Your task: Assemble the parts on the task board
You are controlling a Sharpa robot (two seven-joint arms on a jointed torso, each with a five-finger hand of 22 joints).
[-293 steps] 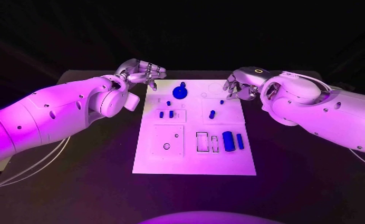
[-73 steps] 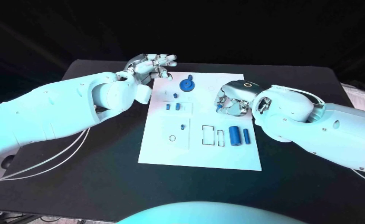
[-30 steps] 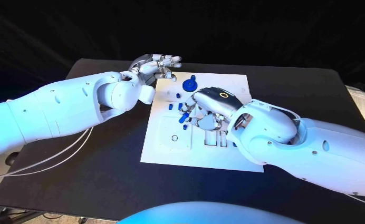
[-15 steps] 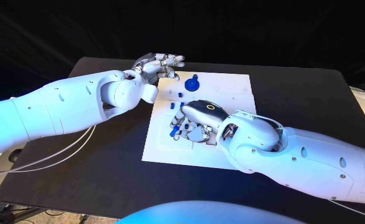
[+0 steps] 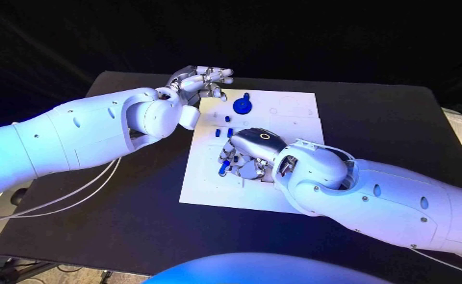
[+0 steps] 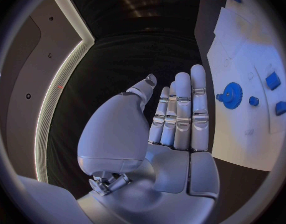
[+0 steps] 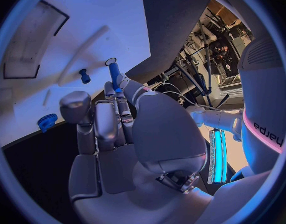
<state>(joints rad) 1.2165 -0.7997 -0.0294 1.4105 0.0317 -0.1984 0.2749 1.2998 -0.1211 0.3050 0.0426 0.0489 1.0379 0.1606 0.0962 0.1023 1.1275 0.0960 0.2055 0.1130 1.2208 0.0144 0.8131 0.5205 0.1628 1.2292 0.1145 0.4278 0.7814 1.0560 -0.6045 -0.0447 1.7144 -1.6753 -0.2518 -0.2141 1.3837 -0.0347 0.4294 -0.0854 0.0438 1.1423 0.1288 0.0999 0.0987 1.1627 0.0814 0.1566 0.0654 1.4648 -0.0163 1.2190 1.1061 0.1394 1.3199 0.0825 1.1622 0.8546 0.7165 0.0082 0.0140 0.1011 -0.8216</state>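
Note:
The white task board (image 5: 289, 107) lies in the middle of the black table. My right hand (image 5: 252, 150) hovers over the board's left middle and pinches a blue peg (image 5: 225, 165) between its fingers. In the right wrist view the blue peg (image 7: 113, 74) points its tip at a small ring hole (image 7: 110, 60) in the board (image 7: 87, 25). A blue gear (image 5: 242, 105) stands at the board's far left. My left hand (image 5: 200, 82) floats beyond the far left corner, fingers straight and holding nothing. The left hand (image 6: 174, 119) has the blue gear (image 6: 230, 94) beside its fingertips.
Small blue pieces (image 5: 218, 133) stand near the gear, also small blue pieces (image 6: 272, 79) in the left wrist view. A short blue piece (image 7: 84, 75) and a rectangular recess (image 7: 37, 40) lie close to the peg. Black table (image 5: 125, 190) surrounds the board.
Over the last second my right hand has carried the peg toward the board's near left and lowered it slightly. The left hand has stayed in place.

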